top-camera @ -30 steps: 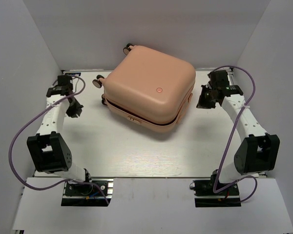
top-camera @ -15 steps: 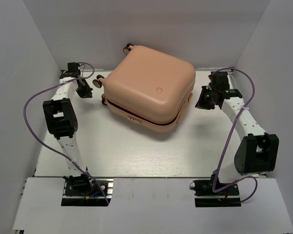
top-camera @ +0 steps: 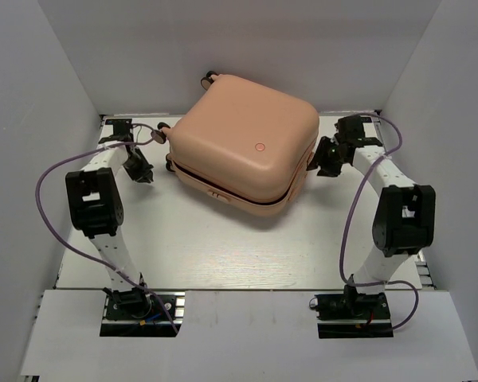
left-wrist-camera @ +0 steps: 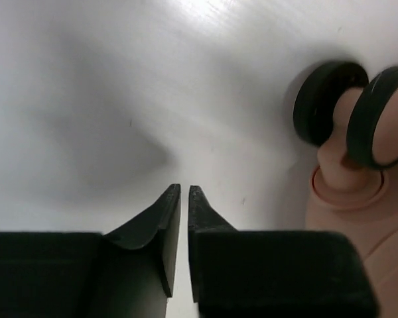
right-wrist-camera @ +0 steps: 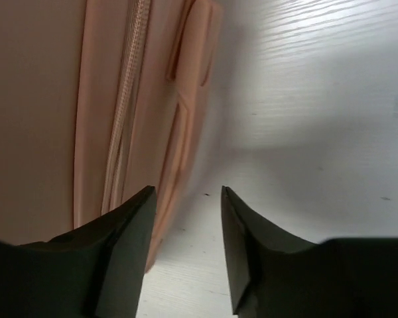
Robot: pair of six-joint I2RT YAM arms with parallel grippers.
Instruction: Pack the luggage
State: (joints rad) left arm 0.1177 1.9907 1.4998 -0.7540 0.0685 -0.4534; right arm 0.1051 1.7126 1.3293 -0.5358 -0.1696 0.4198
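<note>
1. luggage (top-camera: 243, 143): pale pink hard-shell suitcase with rounded corners. it lies flat on the far half of the table (top-camera: 223, 247), turned at an angle, between the two arms. the shell is closed, and the seam shows along its near side.
2. mark (top-camera: 260, 146): small, round and reddish, on the top of the shell a little right of centre.
3. wheels (left-wrist-camera: 358, 112): black rims on pink stems, at the left and far-left end of the luggage. the left wrist view shows one pair close up.
4. zip (right-wrist-camera: 129, 99): pink, running along the right side of the shell and closed as far as it shows. a flat pink handle (right-wrist-camera: 192, 66) lies just beside it.
5. left claw (left-wrist-camera: 184, 192): clenched to a hairline gap with nothing between the fingers. it hangs over bare table just left of the wheels and is apart from them.
6. right claw (right-wrist-camera: 186, 192): released, fingers apart, with nothing between them. it points at the table at the right side of the luggage, near the handle. its left finger is close beside the shell; whether it touches cannot be told.
7. cable (top-camera: 44, 207): purple, looping outward from each arm. the arm bases are at the near edge.
8. walls (top-camera: 247, 40): plain white, on the left, right and far sides of the table.
</note>
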